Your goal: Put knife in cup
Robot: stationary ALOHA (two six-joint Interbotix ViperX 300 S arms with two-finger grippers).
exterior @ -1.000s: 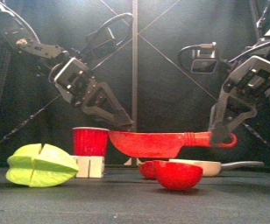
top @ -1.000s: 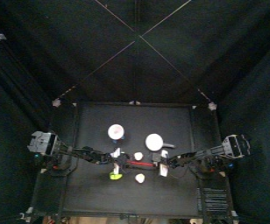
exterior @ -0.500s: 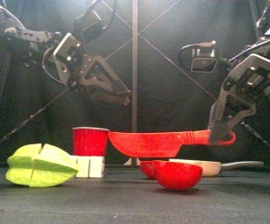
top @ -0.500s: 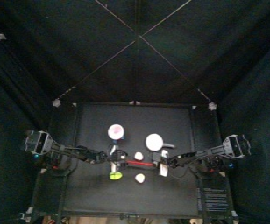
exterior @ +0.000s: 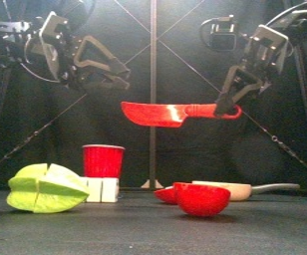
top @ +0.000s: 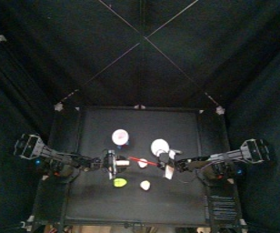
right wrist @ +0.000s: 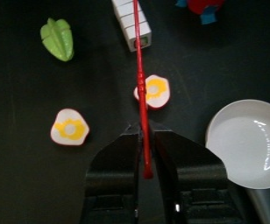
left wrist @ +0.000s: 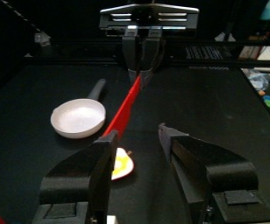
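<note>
The knife (exterior: 169,112) looks like smooth, glossy red plastic; the table (right wrist: 20,96) is matt black.

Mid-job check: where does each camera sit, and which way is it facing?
Top: overhead, looking down at a slant at the table; both arms show.
Front: table edge, looking level across; both arms overhead.
Left wrist: past open left end effector toward the knife.
Right wrist: down past right end effector gripping the knife.
Shared: both wrist views show the knife.

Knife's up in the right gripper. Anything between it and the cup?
Nothing covers the mouth of the cup in the top view. Only the open left gripper hangs near the tip of the knife, on the cup's side in the front view.
</note>
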